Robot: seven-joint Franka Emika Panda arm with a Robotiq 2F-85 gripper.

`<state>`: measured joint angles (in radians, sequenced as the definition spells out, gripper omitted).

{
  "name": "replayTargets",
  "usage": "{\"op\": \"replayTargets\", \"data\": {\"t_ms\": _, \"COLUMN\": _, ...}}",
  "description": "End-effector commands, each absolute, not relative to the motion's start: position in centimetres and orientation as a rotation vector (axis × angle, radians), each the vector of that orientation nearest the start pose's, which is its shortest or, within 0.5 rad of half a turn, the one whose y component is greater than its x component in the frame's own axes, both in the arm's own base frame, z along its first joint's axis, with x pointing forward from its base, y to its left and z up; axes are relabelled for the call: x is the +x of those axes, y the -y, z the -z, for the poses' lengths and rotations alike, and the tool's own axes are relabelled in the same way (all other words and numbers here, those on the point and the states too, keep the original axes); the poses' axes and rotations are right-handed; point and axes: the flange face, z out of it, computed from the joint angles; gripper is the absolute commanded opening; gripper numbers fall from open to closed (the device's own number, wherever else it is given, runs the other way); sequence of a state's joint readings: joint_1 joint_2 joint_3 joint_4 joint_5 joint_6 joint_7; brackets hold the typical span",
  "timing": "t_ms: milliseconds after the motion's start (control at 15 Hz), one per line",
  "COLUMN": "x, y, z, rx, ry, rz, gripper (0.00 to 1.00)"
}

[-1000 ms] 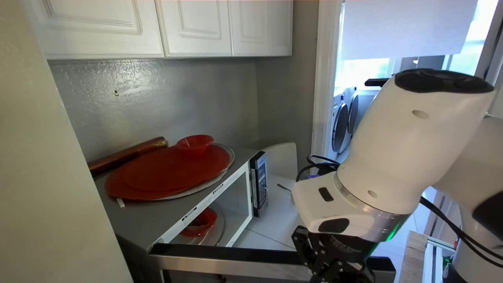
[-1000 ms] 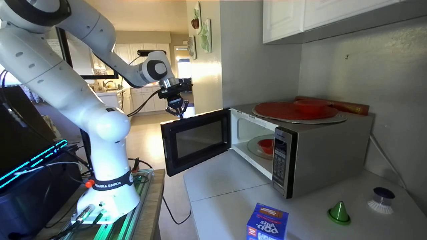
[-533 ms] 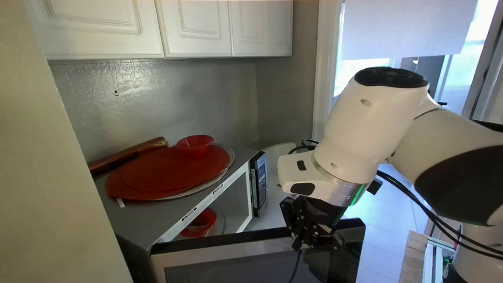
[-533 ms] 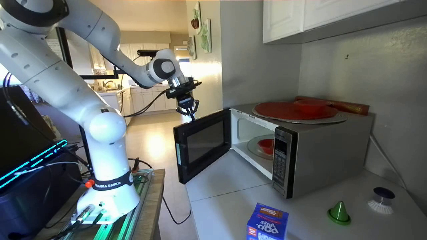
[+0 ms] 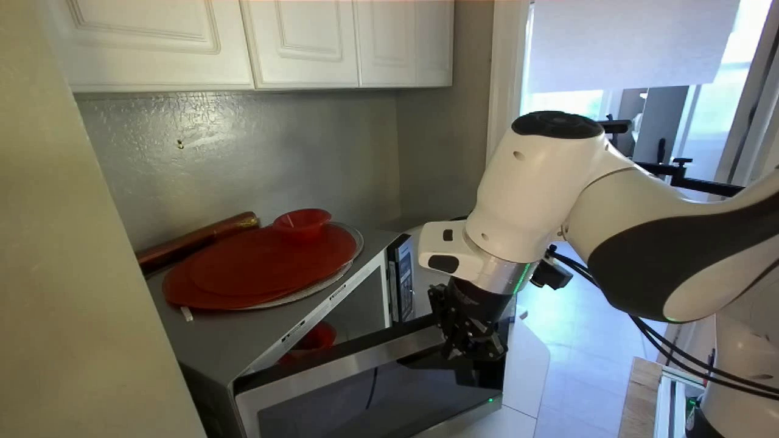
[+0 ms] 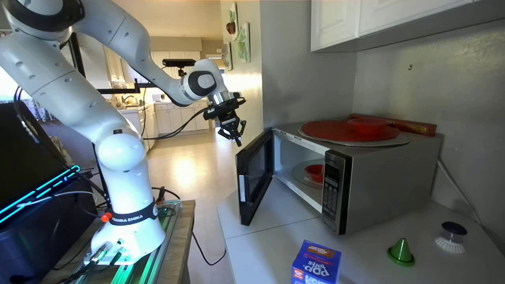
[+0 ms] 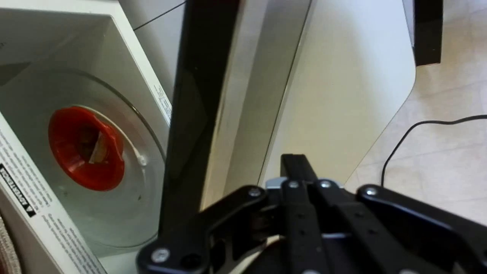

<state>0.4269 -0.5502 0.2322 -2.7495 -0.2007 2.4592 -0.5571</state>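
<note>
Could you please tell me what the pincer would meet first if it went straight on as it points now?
Most likely the outer face of the microwave door, since the shut pincer slants down towards it; they may already touch, as depth is unclear. Below it lies the counter.

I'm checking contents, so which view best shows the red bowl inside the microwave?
The wrist view: it looks down into the red bowl, unobstructed, with a pale piece inside. Both exterior views show only part: the open door hides its bottom, or the control panel covers one side.
</note>
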Motion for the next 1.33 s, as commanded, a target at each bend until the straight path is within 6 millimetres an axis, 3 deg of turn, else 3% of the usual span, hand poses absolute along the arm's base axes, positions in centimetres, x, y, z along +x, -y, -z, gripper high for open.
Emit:
{"op": "replayTargets", "data": {"t_ms": 0, "x": 31.5, "y": -21.5, "z": -39.4, "rx": -2.796, "ry": 1.808, "rz": 0.418, "gripper": 0.00}}
{"op": "replayTargets", "data": {"t_ms": 533, "x": 37.8, "y": -14.9, "z": -38.9, "rx": -3.034, "ry": 1.147, "rz": 0.444, "gripper": 0.00}}
{"op": "replayTargets", "data": {"t_ms": 867, "x": 42.2, "y": -12.9, "z": -38.5, "rx": -3.056, "ry": 0.747, "rz": 0.558, "gripper": 0.00}}
{"op": "replayTargets", "data": {"t_ms": 1133, "x": 45.5, "y": -12.4, "z": -39.1, "rx": -2.972, "ry": 0.645, "rz": 0.834, "gripper": 0.00}}
{"op": "replayTargets", "data": {"t_ms": 1200, "x": 43.8, "y": -12.3, "z": -39.4, "rx": -2.998, "ry": 0.701, "rz": 0.778, "gripper": 0.00}}
{"op": "replayTargets", "data": {"t_ms": 1267, "x": 44.4, "y": -12.3, "z": -39.3, "rx": -2.988, "ry": 0.692, "rz": 0.806, "gripper": 0.00}}
